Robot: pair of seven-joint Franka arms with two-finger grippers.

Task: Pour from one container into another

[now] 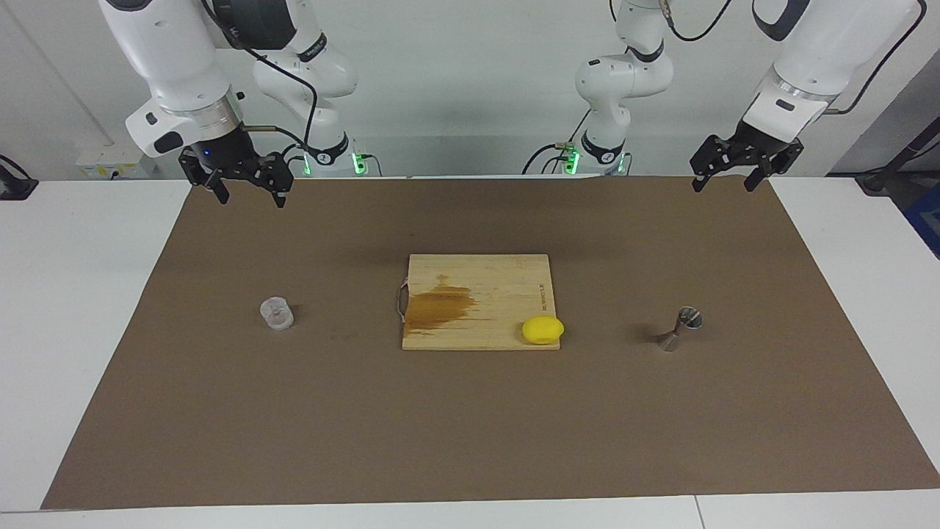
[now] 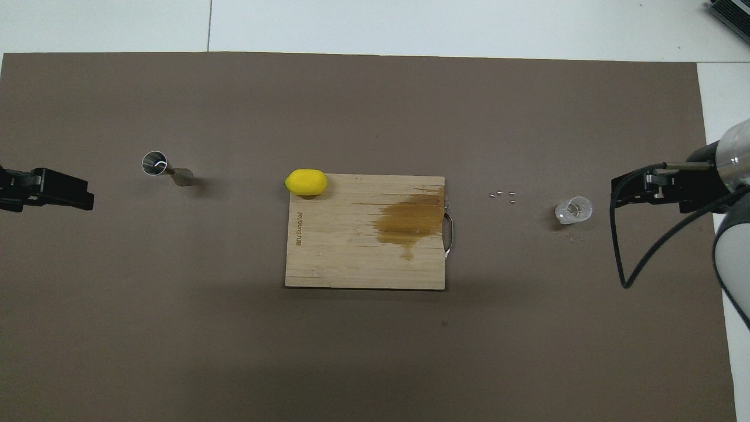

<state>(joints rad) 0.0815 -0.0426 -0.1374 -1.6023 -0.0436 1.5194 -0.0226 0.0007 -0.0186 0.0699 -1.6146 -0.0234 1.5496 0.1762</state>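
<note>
- We see the clear cup [image 1: 276, 314] standing upright on the brown mat [image 1: 470, 426], toward the right arm's end of the surface [image 1: 73, 294], untouched.
- We find the steel jigger [image 1: 679, 328] toward the left arm's end, well apart from the cup, on the same mat; in the facing view it appears to lean, and whether it stands or lies tipped we cannot tell.
- Between the two we note a wooden cutting board [image 1: 477, 301] with a dark stain toward the cup's side and a metal handle on that edge.
- A yellow lemon [image 1: 543, 330] rests at the board's corner toward the jigger, on the edge farther from the robots.
- We spot a few tiny pale specks [image 2: 503, 195] on the mat between board and cup.
- The right gripper [image 1: 248, 189] hangs about midway along the mat's side at its own end, beyond the cup, fingers spread wide, holding nothing.
- The left gripper [image 1: 723, 175] hangs about midway along the mat's side at its own end, likewise spread wide and empty.
</note>
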